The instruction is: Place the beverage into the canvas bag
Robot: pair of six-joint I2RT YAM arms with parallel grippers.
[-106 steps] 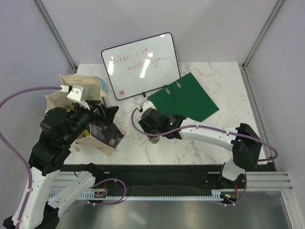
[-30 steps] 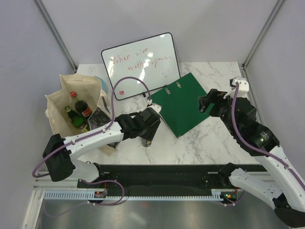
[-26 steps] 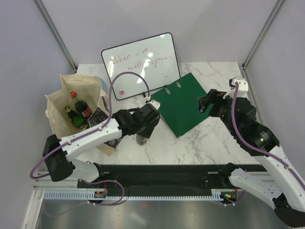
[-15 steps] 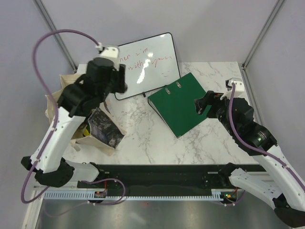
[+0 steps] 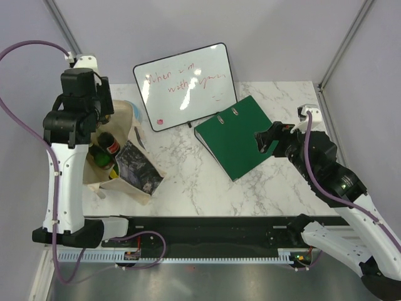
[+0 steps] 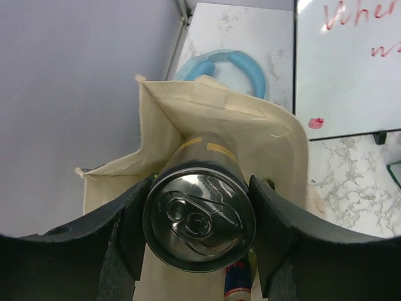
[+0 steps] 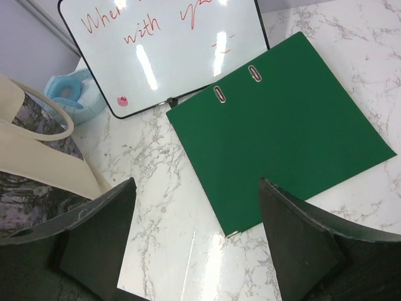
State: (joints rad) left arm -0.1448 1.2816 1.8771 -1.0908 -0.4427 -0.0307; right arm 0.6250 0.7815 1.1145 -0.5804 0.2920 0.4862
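Left end effector (image 6: 199, 216) is half-closed around the can (image 6: 199, 221), clamping its sides, pull-tab end facing the wrist camera. It hangs directly above the open mouth of the canvas bag (image 6: 263, 132). Here's the worry: bottles (image 5: 108, 144) stand inside the bag and leave little free room. Let go from this height and the can could strike a bottle neck, knock it over, or bounce out onto the surface. The bag is soft cloth, too. Clip its rim on the way down and it could fold or topple. Right end effector (image 7: 197, 232) is well away from the bag, above the green binder (image 7: 282, 138), wide open and empty, so nothing steadies the bag.
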